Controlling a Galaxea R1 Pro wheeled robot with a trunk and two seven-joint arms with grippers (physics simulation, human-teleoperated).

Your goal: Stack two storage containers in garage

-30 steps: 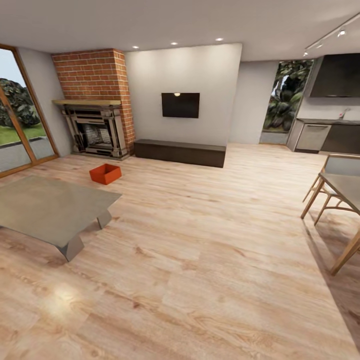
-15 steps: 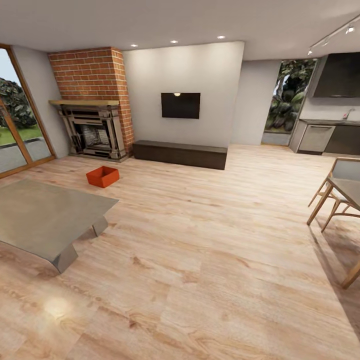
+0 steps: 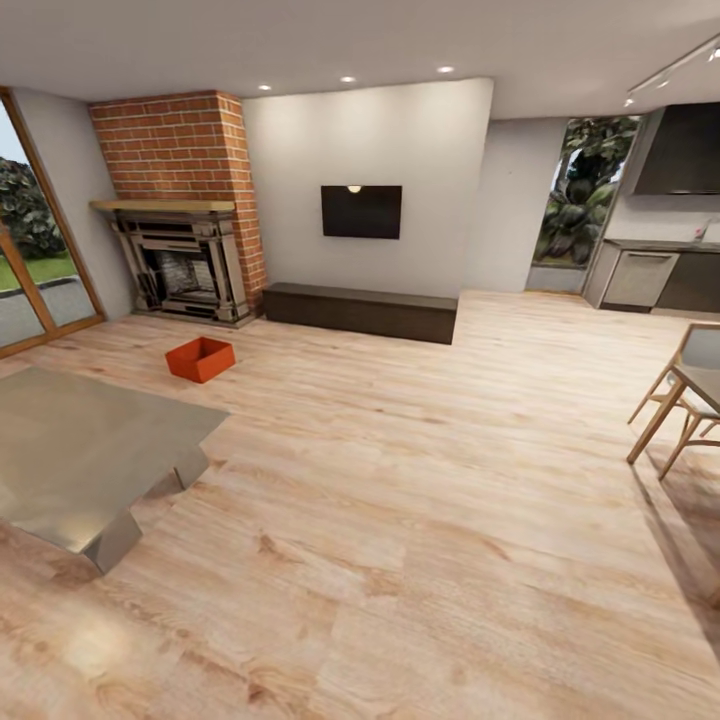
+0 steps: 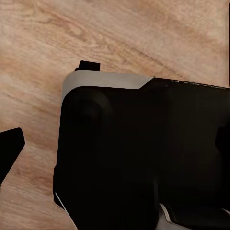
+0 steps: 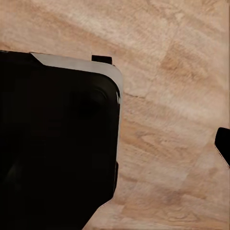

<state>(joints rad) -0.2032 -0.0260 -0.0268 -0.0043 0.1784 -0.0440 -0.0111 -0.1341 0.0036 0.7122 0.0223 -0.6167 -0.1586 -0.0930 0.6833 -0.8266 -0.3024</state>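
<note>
Storage container (image 3: 201, 359) on the living room's wood plank floor (image 3: 420, 520).
It sits open-topped near the brick fireplace (image 3: 185, 262), beyond the coffee table (image 3: 90, 450). Neither tool is clenched.

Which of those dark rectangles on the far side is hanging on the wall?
The black TV hangs on the white wall; the dark low cabinet below rests on the wood floor.

Orange-red container (image 3: 201, 359), light wood plank floor (image 3: 420, 520), red brick fireplace (image 3: 180, 150).
</note>
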